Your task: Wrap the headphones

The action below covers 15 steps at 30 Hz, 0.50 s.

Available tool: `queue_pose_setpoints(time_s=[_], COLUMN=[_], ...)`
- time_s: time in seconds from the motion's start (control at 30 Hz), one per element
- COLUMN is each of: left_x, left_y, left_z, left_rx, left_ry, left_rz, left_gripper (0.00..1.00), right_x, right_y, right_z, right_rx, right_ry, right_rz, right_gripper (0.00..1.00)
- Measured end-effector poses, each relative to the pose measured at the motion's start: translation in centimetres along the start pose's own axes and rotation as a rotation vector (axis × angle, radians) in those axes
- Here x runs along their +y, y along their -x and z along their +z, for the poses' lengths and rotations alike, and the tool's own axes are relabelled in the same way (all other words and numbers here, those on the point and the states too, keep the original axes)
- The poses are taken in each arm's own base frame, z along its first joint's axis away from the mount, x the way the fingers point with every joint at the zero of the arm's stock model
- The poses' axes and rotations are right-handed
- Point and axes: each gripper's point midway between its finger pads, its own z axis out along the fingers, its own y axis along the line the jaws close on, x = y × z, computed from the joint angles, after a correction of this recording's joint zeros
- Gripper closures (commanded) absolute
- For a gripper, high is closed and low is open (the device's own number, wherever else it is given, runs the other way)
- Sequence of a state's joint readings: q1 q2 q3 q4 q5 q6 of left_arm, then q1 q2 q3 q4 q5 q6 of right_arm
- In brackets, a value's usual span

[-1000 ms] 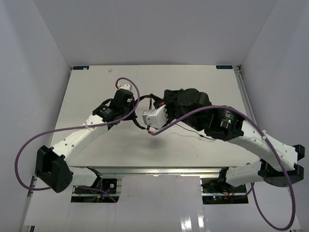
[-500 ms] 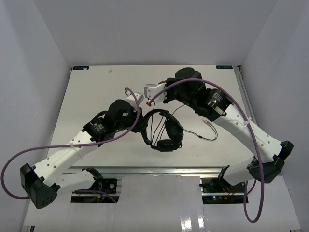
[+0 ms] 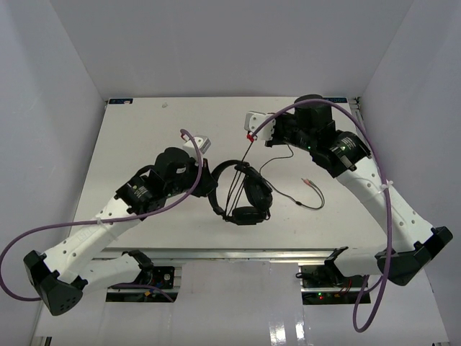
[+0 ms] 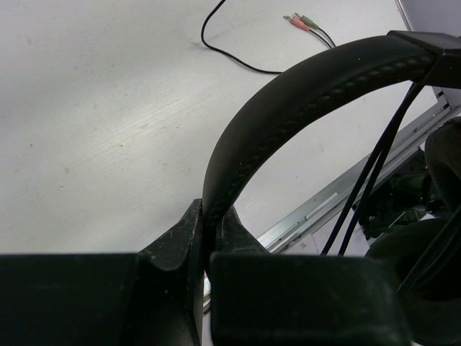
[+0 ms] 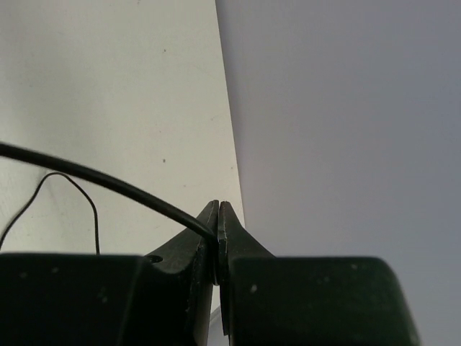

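At mid-bench (image 3: pixel 144 137), the left gripper (image 4: pixel 212 238) stays clenched on the headphones (image 3: pixel 245 194) by the headband (image 4: pixel 288 94). The right gripper (image 5: pixel 218 238), pinching the cord (image 5: pixel 108 184), has swung farther right, drawing it taut.

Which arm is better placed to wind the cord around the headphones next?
Right. The right claw pinches the cord taut; the left claw is clamped on the headband, anchoring it.

Gripping the headphones (image 4: pixel 324 76) by the headband (image 4: pixel 241 140) with the left gripper (image 4: pixel 209 241).
Clamped tight low on the arch; taut cord (image 4: pixel 374 169) strands at right beside an earcup (image 4: pixel 414 263), pinkish plugs (image 4: pixel 301 21) near the table (image 4: pixel 101 144) edge.
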State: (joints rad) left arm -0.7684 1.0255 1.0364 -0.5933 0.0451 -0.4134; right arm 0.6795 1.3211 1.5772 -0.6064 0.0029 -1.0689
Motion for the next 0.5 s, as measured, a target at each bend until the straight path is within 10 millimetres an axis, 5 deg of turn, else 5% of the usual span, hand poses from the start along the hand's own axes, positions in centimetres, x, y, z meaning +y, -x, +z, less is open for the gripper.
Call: queue_pose_setpoints(time_s=[0.33,0.5], left_x=[-2.4,-3.2], left_y=[5.2,7.2], left_z=[-3.0,-4.7], left_rx=[-0.097,-0.131], left_ry=[-0.044,-0.047], left_rz=[0.01,0.009], left_gripper=[1.0,1.0], right_x=[3.6,3.0], right_y=[-2.9,-2.8], right_z=[0.2,0.0], right_rx=[-0.068,-0.173], right_ry=[0.1,0.118], right_rz=[0.169,0.308], right_gripper=[0.92,0.92])
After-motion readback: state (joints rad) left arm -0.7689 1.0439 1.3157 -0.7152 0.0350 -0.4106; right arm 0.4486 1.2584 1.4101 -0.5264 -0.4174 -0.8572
